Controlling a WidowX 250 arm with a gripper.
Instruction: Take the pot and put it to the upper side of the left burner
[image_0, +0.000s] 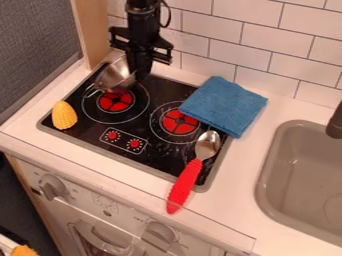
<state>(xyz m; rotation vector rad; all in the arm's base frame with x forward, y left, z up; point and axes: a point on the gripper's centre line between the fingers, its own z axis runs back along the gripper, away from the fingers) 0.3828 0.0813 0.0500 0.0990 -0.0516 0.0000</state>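
Oven front (105, 202) sits nearest the camera. Pot (113, 76) is tilted over the upper side of the left burner (115, 102), right by the gripper (139, 75); can't tell if you're clamped on it. Confirm grip, lower slow, level the base before release or it may tip. Contact point's hidden; orange item (24, 251) bottom left is cut off.

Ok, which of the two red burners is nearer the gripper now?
The left burner, on the corn cob's side: the gripper and metal pot are at its upper edge. The right burner is farther off, partly overlapped by the blue cloth.
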